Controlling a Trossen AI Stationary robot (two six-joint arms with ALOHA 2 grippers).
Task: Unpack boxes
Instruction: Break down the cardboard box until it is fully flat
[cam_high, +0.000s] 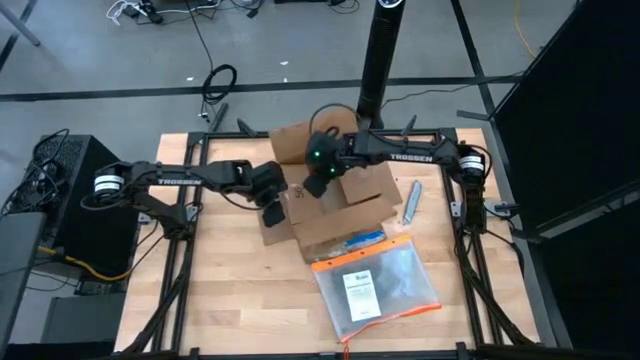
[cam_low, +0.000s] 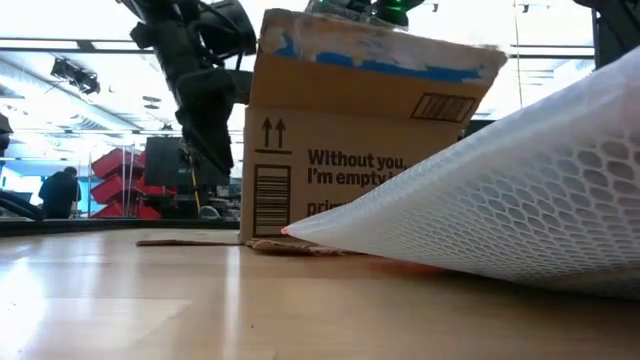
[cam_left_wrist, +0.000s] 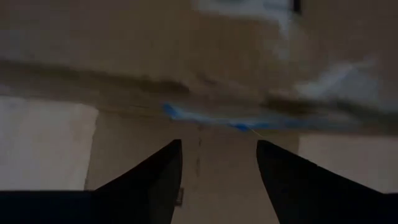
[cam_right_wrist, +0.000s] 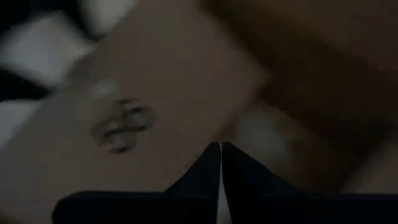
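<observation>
The box (cam_high: 335, 205) is sitting mid-table, flaps open, with the left hand (cam_high: 272, 212) spread apart empty just beside its side flap. The right hand (cam_high: 313, 186), clenched on nothing, is reaching over the opening. Steadying the wall while the right hand is opening inside would probably be serving best.

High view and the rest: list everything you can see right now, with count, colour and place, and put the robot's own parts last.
cardboard box: one, brown with blue tape, flaps open, middle of the table toward the back.
plastic pouch: one, clear with orange edge and a white card inside, flat on the table in front of the box, toward the right.
small flat strip: one, grey, on the table right of the box; what it is I cannot tell.
table: one, light wood.
person: one, dark clothes, far back in the room in the low view.
left tool: one, dark, open, at the box's left side flap.
right tool: one, dark, shut, over the box's opening.
</observation>
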